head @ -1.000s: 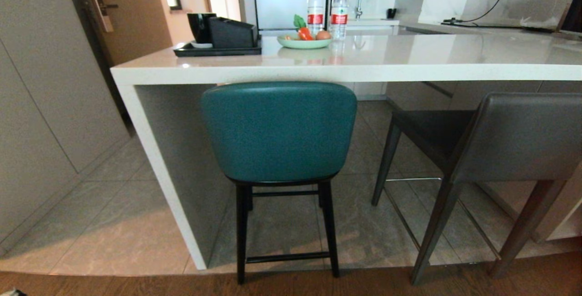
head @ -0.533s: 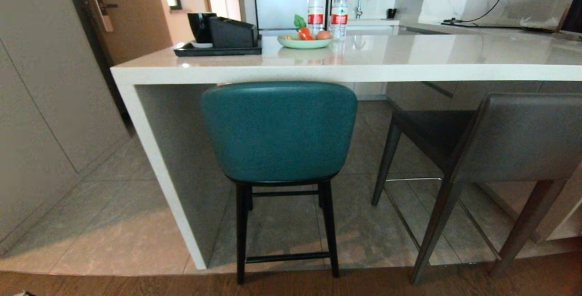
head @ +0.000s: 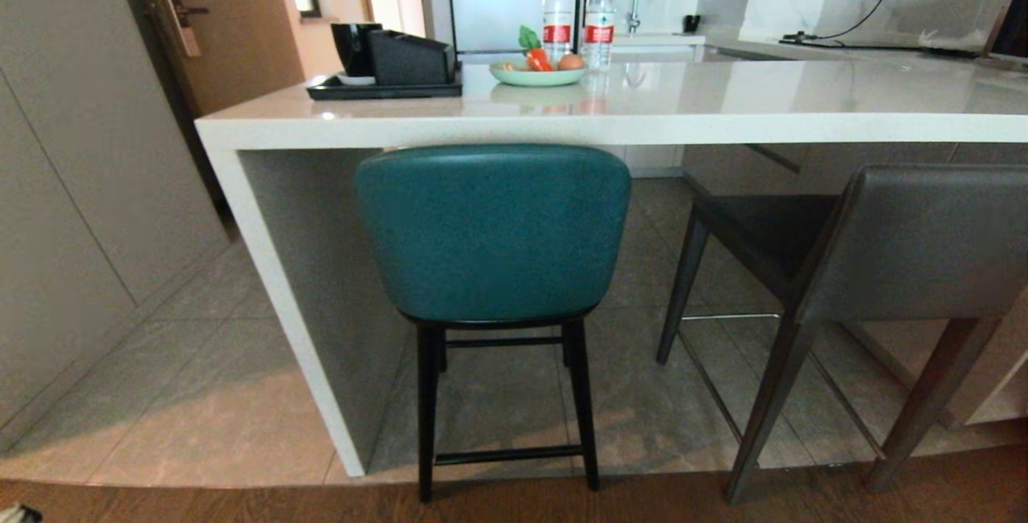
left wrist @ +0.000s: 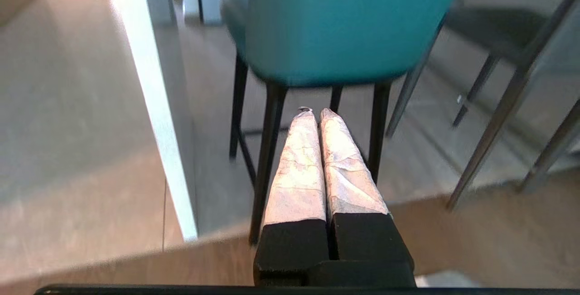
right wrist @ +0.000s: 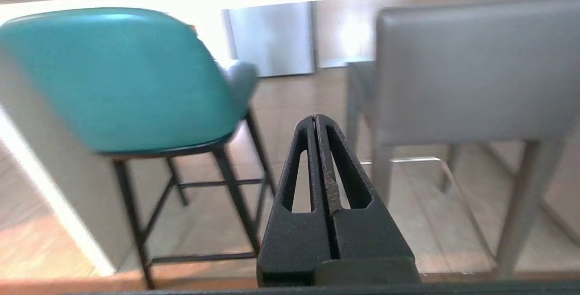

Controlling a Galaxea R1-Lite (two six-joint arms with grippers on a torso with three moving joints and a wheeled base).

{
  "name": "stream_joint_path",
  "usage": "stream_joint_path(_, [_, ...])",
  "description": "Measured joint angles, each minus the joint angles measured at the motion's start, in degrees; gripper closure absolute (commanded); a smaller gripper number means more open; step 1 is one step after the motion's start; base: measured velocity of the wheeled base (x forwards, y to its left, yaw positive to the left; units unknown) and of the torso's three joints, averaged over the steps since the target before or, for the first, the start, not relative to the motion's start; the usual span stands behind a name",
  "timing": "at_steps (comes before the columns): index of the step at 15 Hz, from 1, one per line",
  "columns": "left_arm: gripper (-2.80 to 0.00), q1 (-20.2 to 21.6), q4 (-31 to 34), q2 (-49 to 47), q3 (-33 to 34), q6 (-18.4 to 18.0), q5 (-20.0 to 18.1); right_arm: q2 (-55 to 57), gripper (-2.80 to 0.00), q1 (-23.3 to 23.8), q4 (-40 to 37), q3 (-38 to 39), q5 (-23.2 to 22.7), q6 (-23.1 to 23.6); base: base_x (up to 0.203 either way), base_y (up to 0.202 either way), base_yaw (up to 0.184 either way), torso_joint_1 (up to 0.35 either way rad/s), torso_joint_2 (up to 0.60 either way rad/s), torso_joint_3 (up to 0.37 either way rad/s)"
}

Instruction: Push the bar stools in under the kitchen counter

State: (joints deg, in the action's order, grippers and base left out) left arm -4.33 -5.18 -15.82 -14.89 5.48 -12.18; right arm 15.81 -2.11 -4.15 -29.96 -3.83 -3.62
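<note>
Head view: we face the teal stool [head: 492, 234], its back just below the kitchen counter [head: 610, 117] edge near the slab end leg, and the grey stool [head: 907, 246] standing further right, angled and not yet tucked in. Only our left gripper's tip shows here, at the bottom left corner. Our left gripper [left wrist: 316, 113], fingers pressed together and empty, points at the teal stool's legs straight ahead. Our right gripper [right wrist: 315, 118], likewise closed on nothing, aims between both stools, so we judge it nearer the grey one.

The grey stool [head: 899, 266] is cut off at the head view's right edge (its seat mostly hidden).
</note>
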Motion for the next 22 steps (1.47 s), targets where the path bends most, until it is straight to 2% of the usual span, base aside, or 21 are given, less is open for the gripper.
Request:
stream_joint_path(2, [0.0,0.0,1.6,0.0,-2.2,-1.5,0.2,-1.0,0.0,-1.0,-5.3,-2.2,0.6,0.7,0.0,0.0,0.0,0.0,0.0,0.0])
stream_joint_path(5, [0.0,-0.1,-3.3,0.0,5.5,-5.4,0.0,-6.7,0.0,0.5,-12.7,-2.1,0.3,1.1,0.0,0.0,0.0,0.0,0.0,0.0])
stream_joint_path(8, [0.0,0.0,-10.1,0.0,11.8,-6.4,-0.3,-13.0,0.0,1.6,-24.1,-0.1,1.3,3.5,0.0,0.0,0.0,0.0,0.0,0.0])
stream_joint_path(11, [0.0,-0.1,-15.4,-0.1,10.6,-6.7,-1.9,-15.1,0.0,2.0,-24.6,4.3,0.4,5.9,0.0,0.0,0.0,0.0,0.0,0.0])
stream_joint_path(13, [0.0,0.8,-12.3,0.1,4.5,-6.6,-2.0,-15.6,0.0,2.0,-23.8,6.8,0.9,5.3,0.0,0.0,0.0,0.0,0.0,0.0])
stream_joint_path(15, [0.0,3.1,-2.1,2.4,-0.1,-6.6,-3.4,-15.8,0.0,2.0,-22.7,8.1,0.9,5.3,0.0,0.0,0.0,0.0,0.0,0.0])
stream_joint_path(17, [0.0,3.9,5.4,7.4,2.1,-6.6,-6.8,-15.8,0.0,2.0,-21.4,9.5,1.1,5.2,0.0,0.0,0.0,0.0,0.0,0.0])
stream_joint_path(19, [0.0,4.2,6.0,11.7,8.2,-6.6,-9.0,-15.8,0.0,2.0,-20.3,11.8,1.4,4.9,0.0,0.0,0.0,0.0,0.0,0.0])
stream_joint_path(21, [0.0,4.3,5.7,13.6,10.7,-5.9,-8.5,-15.8,0.0,2.0,-15.8,16.6,1.5,4.8,0.0,0.0,0.0,0.0,0.0,0.0])
stream_joint_path(22, [0.0,4.4,6.5,14.2,10.9,-5.7,-6.3,-15.8,0.0,2.0,-11.5,20.4,1.6,4.8,0.0,0.0,0.0,0.0,0.0,0.0])
